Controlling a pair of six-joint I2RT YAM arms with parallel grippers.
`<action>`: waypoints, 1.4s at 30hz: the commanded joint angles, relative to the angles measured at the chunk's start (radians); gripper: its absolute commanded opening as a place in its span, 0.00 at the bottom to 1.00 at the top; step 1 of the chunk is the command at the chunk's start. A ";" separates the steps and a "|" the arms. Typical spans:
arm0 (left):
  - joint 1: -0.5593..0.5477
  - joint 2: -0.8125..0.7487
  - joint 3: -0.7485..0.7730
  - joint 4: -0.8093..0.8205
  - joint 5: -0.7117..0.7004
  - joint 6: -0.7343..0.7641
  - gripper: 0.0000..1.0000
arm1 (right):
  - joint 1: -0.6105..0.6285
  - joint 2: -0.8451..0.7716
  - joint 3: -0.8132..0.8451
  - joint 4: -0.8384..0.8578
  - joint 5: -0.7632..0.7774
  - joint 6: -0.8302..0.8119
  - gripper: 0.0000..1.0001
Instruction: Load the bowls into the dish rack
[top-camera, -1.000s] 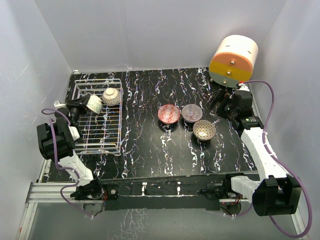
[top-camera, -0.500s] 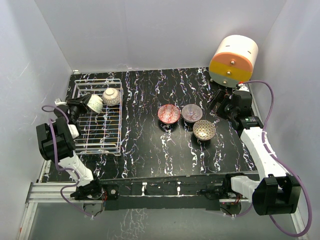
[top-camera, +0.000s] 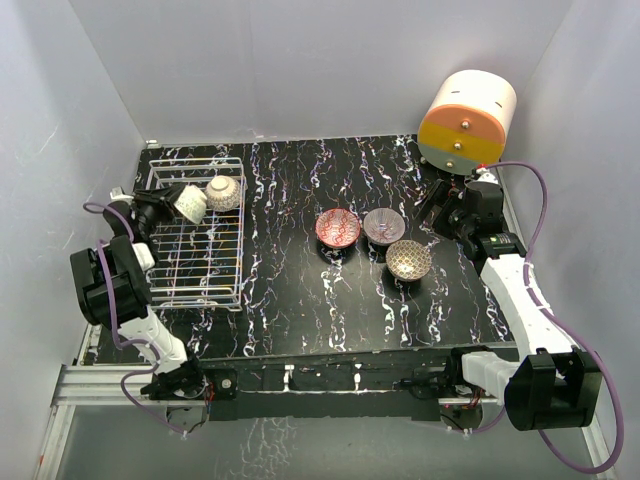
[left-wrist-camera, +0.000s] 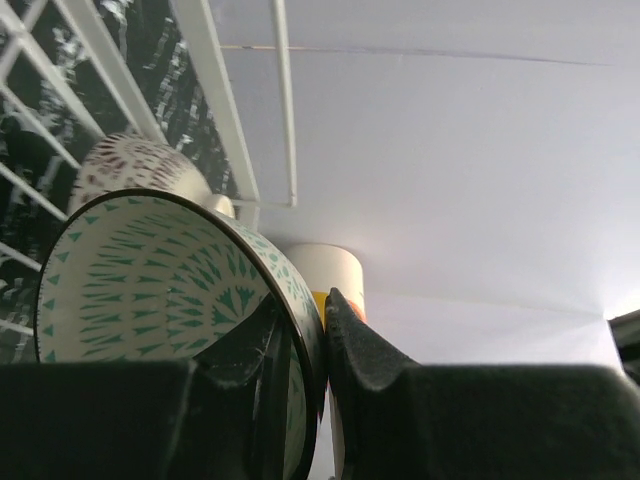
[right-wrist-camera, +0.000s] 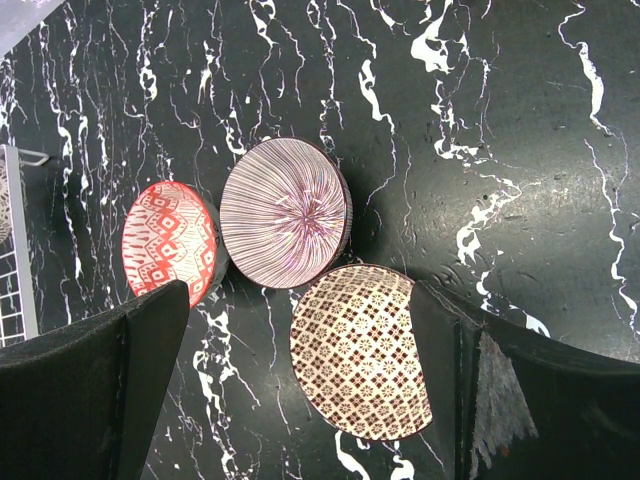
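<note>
at the far left corner of the dish rack (top-camera: 200, 272), the left hand (left-wrist-camera: 303, 300) is clamped on the rim of the pale green bowl (left-wrist-camera: 160, 270), one finger inside and one outside. the bowl is tipped on its side, its patterned inside facing back toward the arm. whether it touches the wires i cannot tell. just beside it, toward the right, a second bowl (top-camera: 224, 192) with a whitish, dark-marked outside sits inside the rack's far end, also tilted.

near the middle of the black marbled surface (top-camera: 300, 300), well apart from the rack, three more bowls stand upright in a tight cluster: the red bowl (top-camera: 338, 228) on the left, the purple-grey bowl (top-camera: 382, 225) just beside it, and the brown-gold bowl (top-camera: 408, 259) nearer the arms, close to the purple-grey one.

the right hand (right-wrist-camera: 300, 300) hangs above the surface to the right of that cluster, fingers spread wide and holding nothing. behind it, at the far right corner, stands the large cream, orange and yellow cylinder (top-camera: 465, 122).
</note>
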 joint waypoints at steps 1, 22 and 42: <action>-0.026 -0.043 0.046 0.175 0.094 -0.130 0.00 | -0.005 -0.012 -0.001 0.054 0.008 0.003 0.96; -0.175 0.034 0.012 0.032 0.152 -0.012 0.00 | -0.006 -0.023 -0.009 0.053 0.019 -0.003 0.96; -0.140 -0.034 -0.031 -0.408 0.029 0.306 0.06 | -0.006 -0.026 -0.015 0.056 0.028 -0.013 0.97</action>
